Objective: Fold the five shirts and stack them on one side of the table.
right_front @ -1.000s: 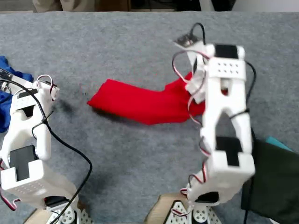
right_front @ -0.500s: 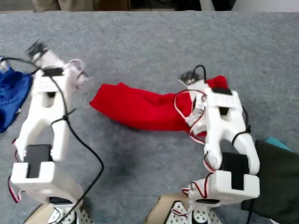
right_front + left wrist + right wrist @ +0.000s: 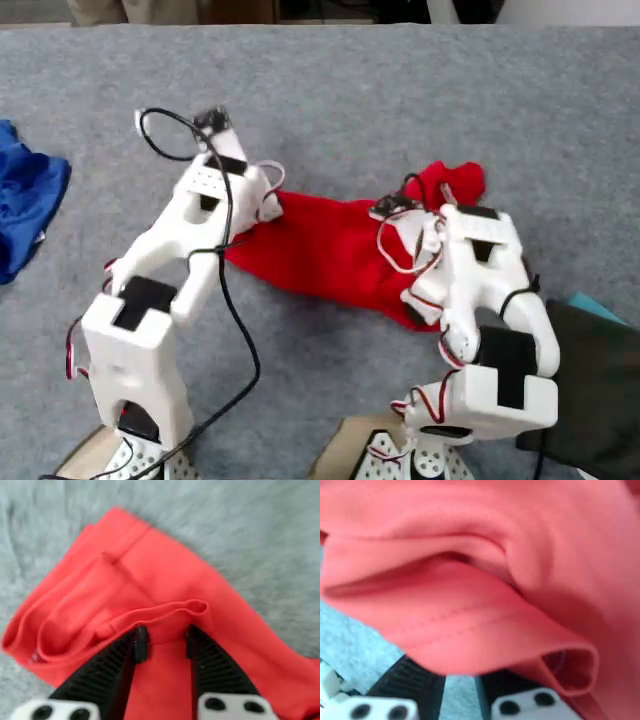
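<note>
Swung in from the left edge, my left gripper (image 3: 165,641) straddles the red shirt (image 3: 320,250), jaws parted; right gripper (image 3: 460,680), cannot tell. Shirt still unfolded.

Plain red shirt (image 3: 320,248), blue shirt (image 3: 25,200), speckled grey table (image 3: 350,95).

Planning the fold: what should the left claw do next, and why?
Probably close the left claw: its open jaws straddle a raised fold of the red shirt near one end, so pinching should secure it for folding.
</note>
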Robot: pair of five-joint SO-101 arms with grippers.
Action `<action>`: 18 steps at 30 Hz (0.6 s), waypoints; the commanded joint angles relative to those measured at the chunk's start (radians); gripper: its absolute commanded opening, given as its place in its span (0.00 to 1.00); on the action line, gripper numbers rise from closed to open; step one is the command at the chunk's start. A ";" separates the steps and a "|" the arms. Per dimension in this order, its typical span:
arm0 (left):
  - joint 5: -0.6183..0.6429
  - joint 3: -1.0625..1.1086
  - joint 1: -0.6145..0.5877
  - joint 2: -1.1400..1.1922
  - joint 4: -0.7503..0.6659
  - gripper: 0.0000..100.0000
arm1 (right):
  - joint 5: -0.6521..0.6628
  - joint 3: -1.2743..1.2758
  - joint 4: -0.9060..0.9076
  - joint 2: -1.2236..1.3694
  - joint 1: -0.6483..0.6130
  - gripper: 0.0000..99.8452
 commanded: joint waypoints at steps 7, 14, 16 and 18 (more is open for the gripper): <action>-0.169 -0.192 -0.026 0.028 0.425 0.09 | 0.052 -0.024 -0.058 -0.050 0.102 0.00; -0.333 -0.272 -0.020 0.033 0.638 0.03 | 0.051 -0.081 -0.089 0.070 0.104 0.00; -0.381 -0.249 -0.025 0.030 0.661 0.02 | 0.049 -0.120 -0.086 0.125 0.104 0.00; -0.411 -0.215 -0.026 0.027 0.666 0.02 | 0.034 -0.157 -0.077 0.170 0.104 0.00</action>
